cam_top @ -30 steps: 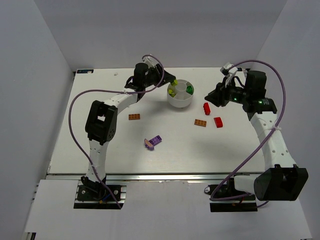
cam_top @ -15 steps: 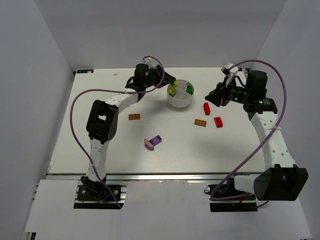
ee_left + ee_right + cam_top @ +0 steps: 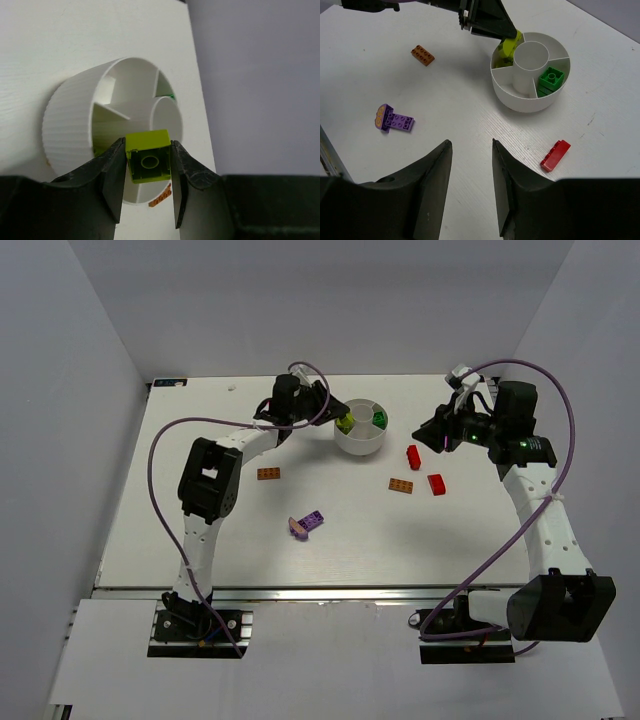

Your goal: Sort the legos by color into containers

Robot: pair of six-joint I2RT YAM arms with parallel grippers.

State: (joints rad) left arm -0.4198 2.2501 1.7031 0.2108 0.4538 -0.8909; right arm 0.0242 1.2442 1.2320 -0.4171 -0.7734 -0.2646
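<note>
The round white dish (image 3: 360,443) stands at the back middle of the table. My left gripper (image 3: 337,418) is shut on a yellow-green brick (image 3: 148,155) and holds it over the dish's left rim (image 3: 67,117); the brick also shows in the right wrist view (image 3: 509,46). A dark green brick (image 3: 551,77) lies in a right compartment. My right gripper (image 3: 470,145) is open and empty, above the table to the right of the dish (image 3: 520,104). A red brick (image 3: 555,155) lies near it.
On the table lie two red bricks (image 3: 413,457) (image 3: 436,484), two orange bricks (image 3: 401,485) (image 3: 268,474) and a purple and pink pair (image 3: 306,524). White walls enclose the table on three sides.
My left gripper has moved a little down with the yellow-green brick, toward the dish's left compartment. The right arm has barely moved.
</note>
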